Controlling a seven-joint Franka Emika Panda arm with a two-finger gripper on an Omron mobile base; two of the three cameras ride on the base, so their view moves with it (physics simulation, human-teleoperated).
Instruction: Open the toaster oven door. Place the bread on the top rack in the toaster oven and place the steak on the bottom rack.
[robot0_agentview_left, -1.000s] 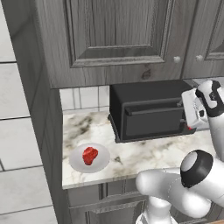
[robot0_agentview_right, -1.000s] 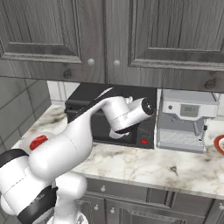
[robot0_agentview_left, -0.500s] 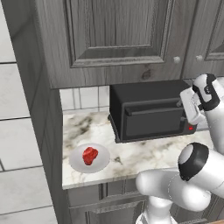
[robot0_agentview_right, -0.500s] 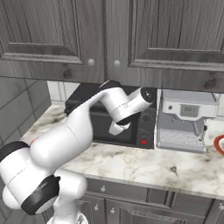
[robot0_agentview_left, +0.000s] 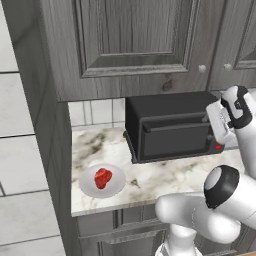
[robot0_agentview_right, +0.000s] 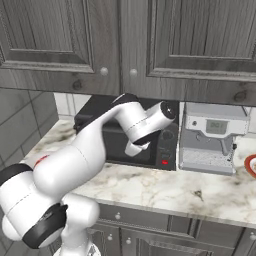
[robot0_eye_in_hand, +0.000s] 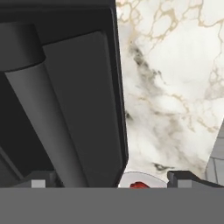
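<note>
The black toaster oven (robot0_agentview_left: 170, 125) stands on the counter under the wall cupboards, its door (robot0_agentview_left: 175, 140) shut, so both racks are hidden. My gripper (robot0_eye_in_hand: 111, 179) is open, close in front of the door near its right end. The door's handle bar (robot0_eye_in_hand: 39, 118) runs just ahead of the left fingertip (robot0_eye_in_hand: 39, 180). In the right base view the gripper (robot0_agentview_right: 134, 149) hangs before the oven (robot0_agentview_right: 115, 135). The red steak (robot0_agentview_left: 102, 177) lies on a white plate (robot0_agentview_left: 87, 187) to the oven's left. The bread is out of view.
A silver coffee machine (robot0_agentview_right: 212, 137) stands right of the oven, with a red-rimmed dish (robot0_agentview_right: 250, 165) beyond it. Grey cupboard doors (robot0_agentview_left: 130, 40) hang low over the oven. Bare marble counter (robot0_agentview_left: 165, 175) lies in front of the oven, up to its front edge.
The arm has swung in and the hand has drawn closer to the oven's front. The jaws stayed open, the door stayed shut, and the steak has not moved.
</note>
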